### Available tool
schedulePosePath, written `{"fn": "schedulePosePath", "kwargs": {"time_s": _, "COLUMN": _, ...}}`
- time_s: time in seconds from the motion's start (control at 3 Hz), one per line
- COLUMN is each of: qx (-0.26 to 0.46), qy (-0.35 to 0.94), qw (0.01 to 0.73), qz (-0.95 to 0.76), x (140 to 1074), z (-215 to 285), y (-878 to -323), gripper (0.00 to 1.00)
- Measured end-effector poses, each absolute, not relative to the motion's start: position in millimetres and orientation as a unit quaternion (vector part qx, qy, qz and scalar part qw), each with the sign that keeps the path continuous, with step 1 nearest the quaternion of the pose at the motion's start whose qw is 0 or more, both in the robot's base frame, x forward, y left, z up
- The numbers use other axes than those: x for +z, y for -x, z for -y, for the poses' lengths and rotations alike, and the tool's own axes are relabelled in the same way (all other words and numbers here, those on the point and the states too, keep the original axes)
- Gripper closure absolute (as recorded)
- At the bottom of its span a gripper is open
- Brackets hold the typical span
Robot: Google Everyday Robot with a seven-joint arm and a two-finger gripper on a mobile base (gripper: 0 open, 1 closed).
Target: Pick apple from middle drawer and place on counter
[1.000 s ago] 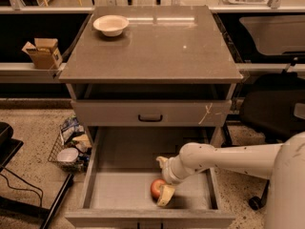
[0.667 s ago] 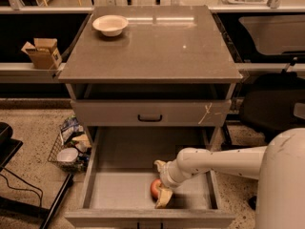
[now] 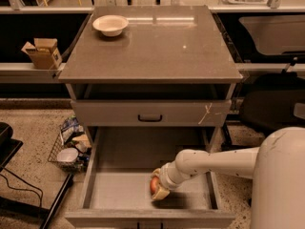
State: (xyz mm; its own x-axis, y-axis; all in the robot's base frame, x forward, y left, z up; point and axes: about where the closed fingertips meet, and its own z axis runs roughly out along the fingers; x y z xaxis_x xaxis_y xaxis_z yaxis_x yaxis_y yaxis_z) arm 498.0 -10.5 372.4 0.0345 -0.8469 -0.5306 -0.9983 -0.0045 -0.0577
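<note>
The middle drawer is pulled out below the cabinet, its grey floor showing. The red-orange apple lies on the drawer floor near the front, right of the middle. My gripper reaches in from the right on the white arm, and its pale fingers sit around the apple, hiding most of it. The apple rests low, at about floor level. The brown-grey counter forms the cabinet top above.
A white bowl stands at the counter's back left. A closed grey drawer front with a string mark sits above the open drawer. A cardboard box is on the left ledge. A wire basket of items stands on the floor at the left.
The gripper has shifted slightly left and closed in around the apple, which now shows less between the fingers. The arm has moved forward and fills more of the right side.
</note>
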Motion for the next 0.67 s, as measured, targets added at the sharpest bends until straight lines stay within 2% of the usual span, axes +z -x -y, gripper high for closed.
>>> {"fn": "schedulePosePath", "kwargs": {"time_s": 0.33, "qx": 0.173, "qy": 0.693, "qw": 0.211, "qz": -0.667, "x": 384.3, "z": 6.9, "y": -497.7, "gripper": 0.71}}
{"fn": "schedulePosePath", "kwargs": {"time_s": 0.67, "qx": 0.180, "qy": 0.735, "qw": 0.179, "qz": -0.628, "x": 462.7, "z": -19.0, "y": -471.5, "gripper": 0.99}}
